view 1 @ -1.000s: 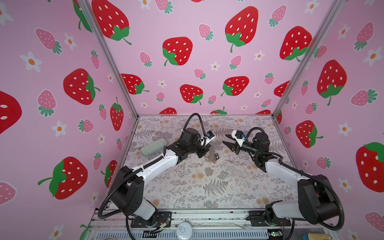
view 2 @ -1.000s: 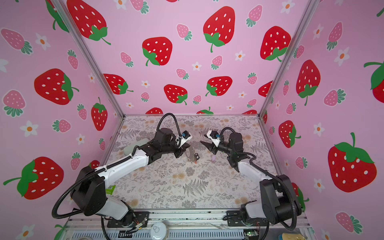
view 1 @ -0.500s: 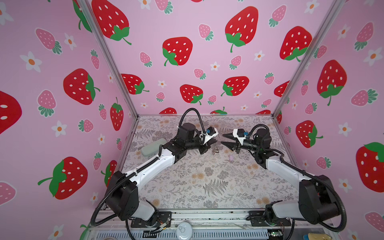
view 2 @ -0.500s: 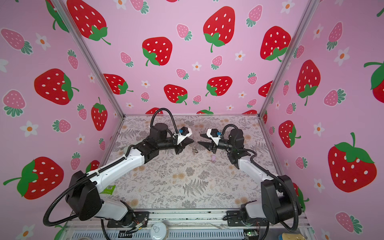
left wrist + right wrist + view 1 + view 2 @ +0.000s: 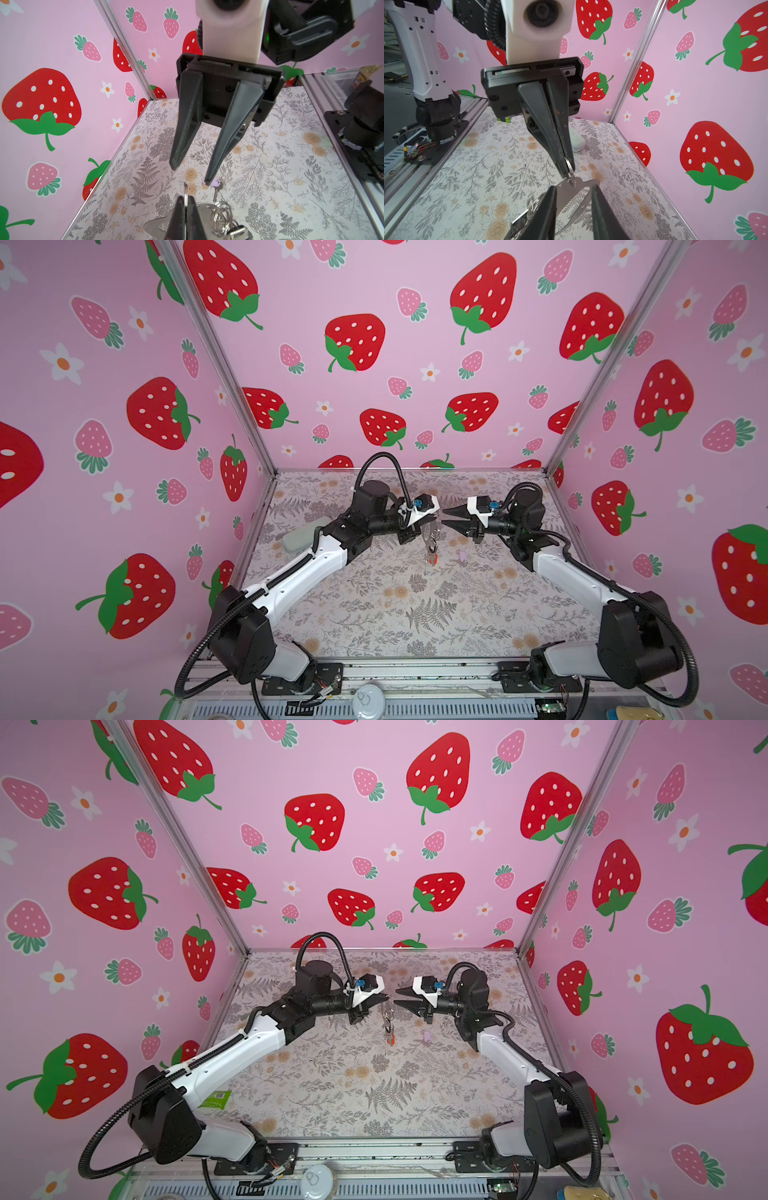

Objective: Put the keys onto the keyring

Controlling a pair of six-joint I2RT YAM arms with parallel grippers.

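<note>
In both top views the left claw [image 5: 433, 519] [image 5: 384, 997] is clamped tight on the keyring [image 5: 434, 536], raised over the bench [image 5: 415, 614] between its middle and far edge; keys [image 5: 432, 558] dangle beneath. A lilac key [image 5: 461, 556] lies on the bench just right of them. The right claw [image 5: 444, 518] faces the left claw, jaws partly apart, gripping nothing visible.

Left wrist view: the keyring [image 5: 185, 194] stands in shut fingertips.

Right wrist view: its strap loop [image 5: 579, 185] shows between the spread fingers [image 5: 604, 216]; contact unclear.

Partial "SPA" on a tin [image 5: 361, 80]
</note>
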